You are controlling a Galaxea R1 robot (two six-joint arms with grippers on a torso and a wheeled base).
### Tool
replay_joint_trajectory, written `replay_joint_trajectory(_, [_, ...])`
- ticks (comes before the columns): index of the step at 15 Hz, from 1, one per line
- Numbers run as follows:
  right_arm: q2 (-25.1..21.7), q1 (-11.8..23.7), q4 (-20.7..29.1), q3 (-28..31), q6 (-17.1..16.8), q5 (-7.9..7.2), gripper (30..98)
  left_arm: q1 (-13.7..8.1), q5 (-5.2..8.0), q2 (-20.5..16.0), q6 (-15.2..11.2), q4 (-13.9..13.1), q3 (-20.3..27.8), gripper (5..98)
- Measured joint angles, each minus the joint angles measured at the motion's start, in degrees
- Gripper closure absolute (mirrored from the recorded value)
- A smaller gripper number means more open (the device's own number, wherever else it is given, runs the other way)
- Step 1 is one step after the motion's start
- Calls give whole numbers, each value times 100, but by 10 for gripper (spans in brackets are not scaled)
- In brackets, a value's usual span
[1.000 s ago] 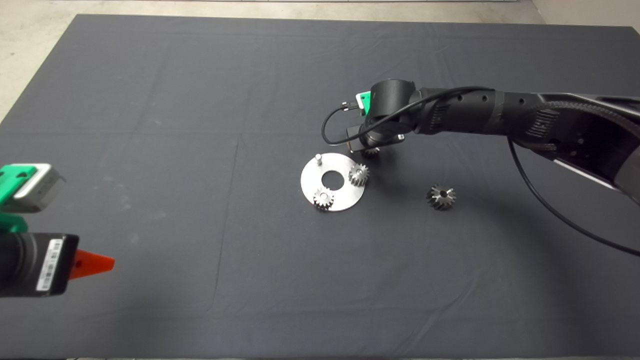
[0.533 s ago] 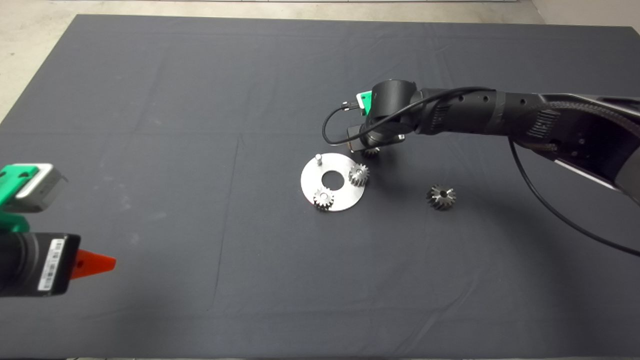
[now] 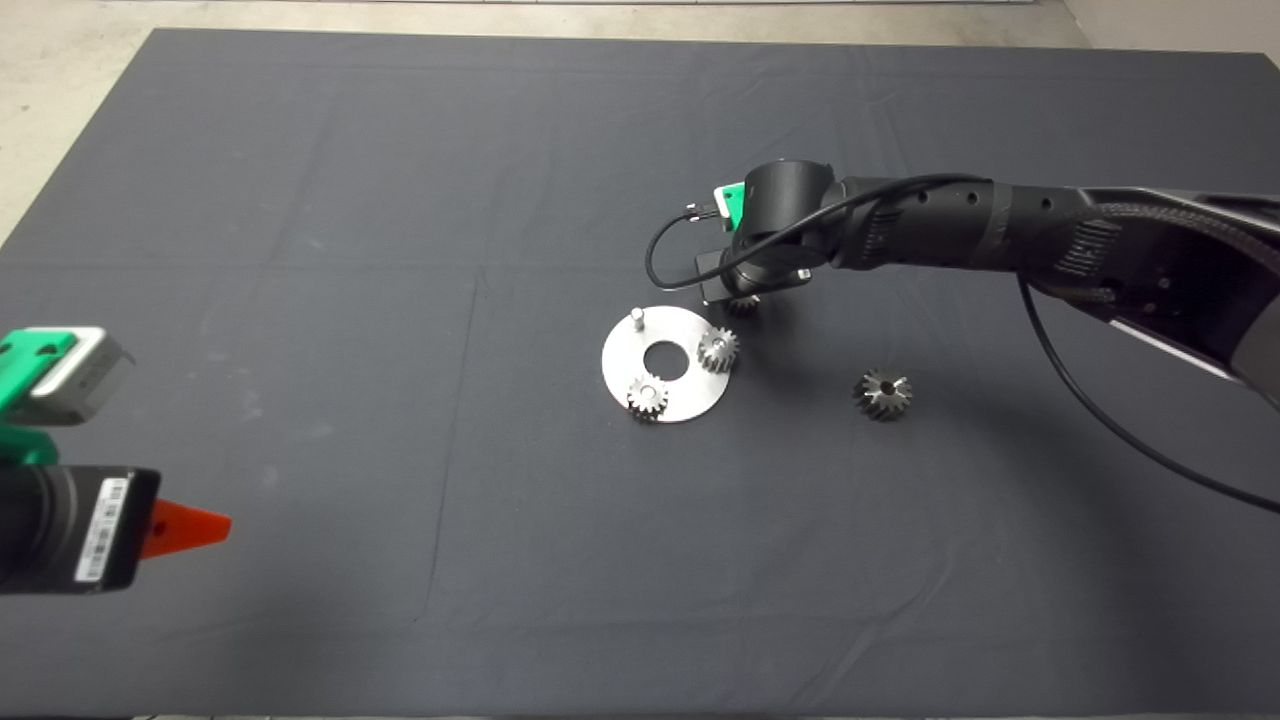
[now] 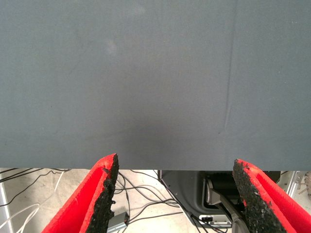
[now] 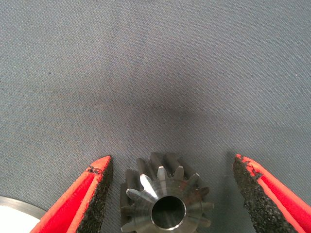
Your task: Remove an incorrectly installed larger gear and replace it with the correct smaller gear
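Here the right gripper [image 5: 170, 194] is held spread around the smaller gear [image 5: 165, 199], just above the round plate [image 3: 665, 365] at mid-frame, contact seemingly unmade. The larger gear [image 3: 882, 393] is seen right of the plate. The left gripper [image 4: 175, 199] is parked spread at lower left.

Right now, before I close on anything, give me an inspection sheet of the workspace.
Surface: dark mat, creased.
Job's things: smaller gear on the mat beside the steel plate; larger gear on the mat, off the plate; one peg bare; two seated small gears.
Clutter: nothing seen.
Grippers: right gripper open, astride the smaller gear; left gripper open, parked at the mat's edge.
Cables: black cable loops at the right wrist; floor cables.
Surroundings: concrete floor.
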Motion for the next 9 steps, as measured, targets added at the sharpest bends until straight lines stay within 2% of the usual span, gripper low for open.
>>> replay_joint_trajectory(5, [-4,7,2,17,4,-21,639,0,0,0,0,-2,0,444])
replay_joint_trajectory(9, [-13,49,2,110,100,-35,709,0,0,0,0,-2,0,444])
